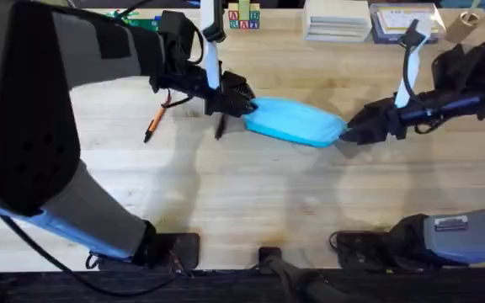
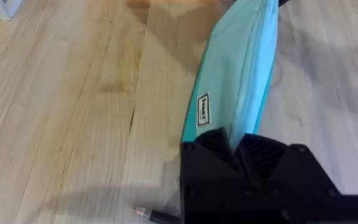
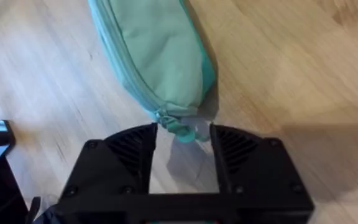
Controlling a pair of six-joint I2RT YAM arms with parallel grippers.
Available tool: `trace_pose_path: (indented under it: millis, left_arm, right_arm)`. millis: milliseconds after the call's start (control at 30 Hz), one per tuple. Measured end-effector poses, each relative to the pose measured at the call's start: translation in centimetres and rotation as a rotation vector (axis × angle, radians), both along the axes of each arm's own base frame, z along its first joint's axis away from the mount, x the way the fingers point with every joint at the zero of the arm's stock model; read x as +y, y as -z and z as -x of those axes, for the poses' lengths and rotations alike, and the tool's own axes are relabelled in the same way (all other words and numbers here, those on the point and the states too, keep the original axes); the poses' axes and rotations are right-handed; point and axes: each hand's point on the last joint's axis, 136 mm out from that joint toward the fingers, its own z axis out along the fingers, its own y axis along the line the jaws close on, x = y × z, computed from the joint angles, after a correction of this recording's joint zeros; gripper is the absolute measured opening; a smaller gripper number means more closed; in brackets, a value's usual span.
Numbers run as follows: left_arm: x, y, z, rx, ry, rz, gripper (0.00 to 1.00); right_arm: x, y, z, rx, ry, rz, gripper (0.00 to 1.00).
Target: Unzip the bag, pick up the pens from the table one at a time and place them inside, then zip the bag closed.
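Looming large beside us, the left arm reaches forward, its gripper [image 2: 238, 146] clamped on the bag's [image 1: 297, 120] left end. We see the right gripper [image 3: 183, 140] spread apart around what may be the zipper pull [image 3: 166, 118]. 2 pens [image 1: 155, 122] lie on the table [image 1: 242, 194].

The left arm rises large and dark from the lower left base, then reaches toward the worktop's middle, where its black two-finger gripper [image 1: 241, 108] is pinched closed on one end of the light blue soft fabric pouch [image 1: 295, 121]. The right arm stretches in from the right edge, its black gripper [image 1: 349, 130] spread apart, fingers [image 3: 132, 149] flanking the pouch's other end.
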Motion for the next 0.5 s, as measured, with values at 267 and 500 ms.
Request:
trace_pose_path:
  millis: [267, 500]
  left_arm:
    - [0.0, 0.0, 0.0, 0.0, 0.0, 0.0, 0.042]
    - [0.0, 0.0, 0.0, 0.0, 0.0, 0.0, 0.042]
  right_arm:
    - [0.14, -0.04, 0.19, 0.006, -0.004, -0.006, 0.052]
    - [0.11, -0.02, 0.11, 0.002, -0.004, -0.004, 0.032]
